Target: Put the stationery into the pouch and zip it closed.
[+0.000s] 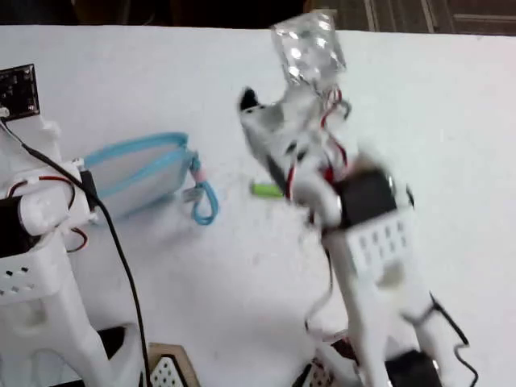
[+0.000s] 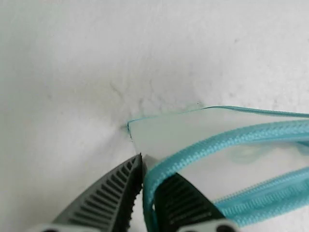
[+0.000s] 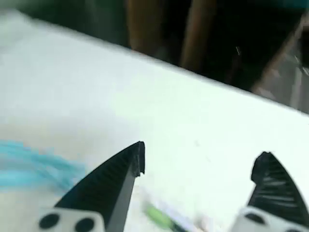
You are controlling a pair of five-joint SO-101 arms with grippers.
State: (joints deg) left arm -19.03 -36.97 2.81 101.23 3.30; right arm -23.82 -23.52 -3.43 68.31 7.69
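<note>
A clear pouch (image 1: 141, 173) with a light blue zipper lies at the left of the white table, its blue strap (image 1: 203, 201) trailing toward the middle. My left gripper (image 2: 141, 166) is shut on the pouch's corner (image 2: 145, 140) at the zipper's end. A small green stationery piece (image 1: 264, 190) lies near the table's middle, partly behind the right arm. My right gripper (image 3: 200, 162) hangs open above the table, with the green piece (image 3: 159, 216) just below it and the pouch's blue edge (image 3: 34, 169) off to one side.
The left arm's white base (image 1: 40, 290) stands at the front left with a black cable (image 1: 121, 258) running down. The table's far edge (image 1: 161, 28) meets a dark background. A small black board (image 1: 18, 90) sits at the far left.
</note>
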